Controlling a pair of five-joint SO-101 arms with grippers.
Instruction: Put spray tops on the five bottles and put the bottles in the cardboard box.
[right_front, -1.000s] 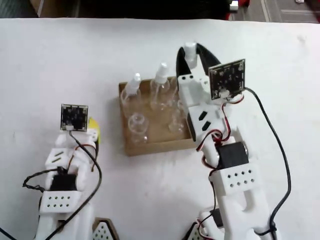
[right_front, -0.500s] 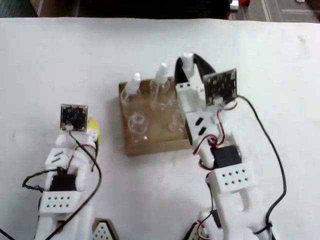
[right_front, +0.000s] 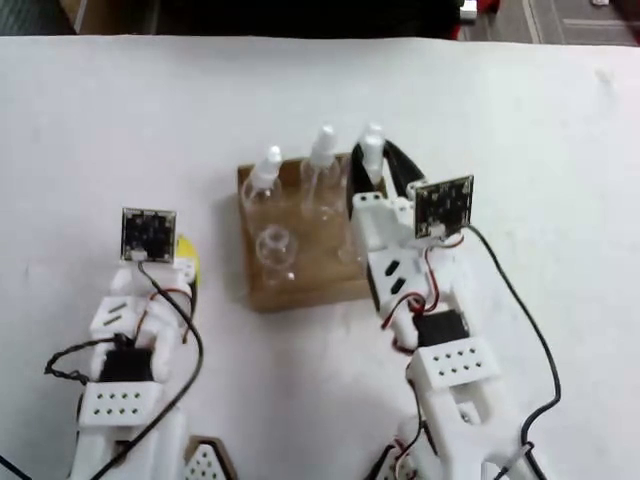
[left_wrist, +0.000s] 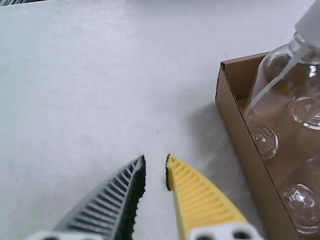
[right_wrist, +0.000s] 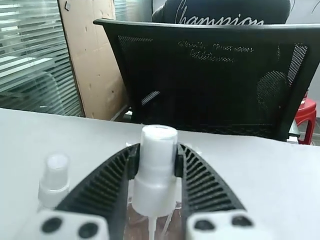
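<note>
I have the right gripper (right_front: 371, 165) up at the far right corner of the cardboard box (right_front: 312, 287), and its two black fingers (right_wrist: 112, 177) are clamped on a white spray top (right_wrist: 155, 167), one finger on each side of the cap. I cannot tell whether there is a bottle under it with its base resting in the box, because the arm covers that spot. Inside the box, along the far wall, stand three capped bottles (right_front: 266, 188), upright and side by side. Nearer the box's front wall sits an uncapped bottle (right_front: 275, 246) with its neck open, and I can make out another clear one (right_front: 354, 236) just beside the right arm. The left gripper (left_wrist: 155, 167) hangs above the white table (right_front: 120, 120), off the left side of the box and apart from it. Its grey finger (left_wrist: 117, 200) and yellow finger (left_wrist: 192, 197) stand a narrow gap apart with nothing between them. The left wrist view shows me the box's far left corner (left_wrist: 231, 95) and the clear bottles standing just behind that wall.
</note>
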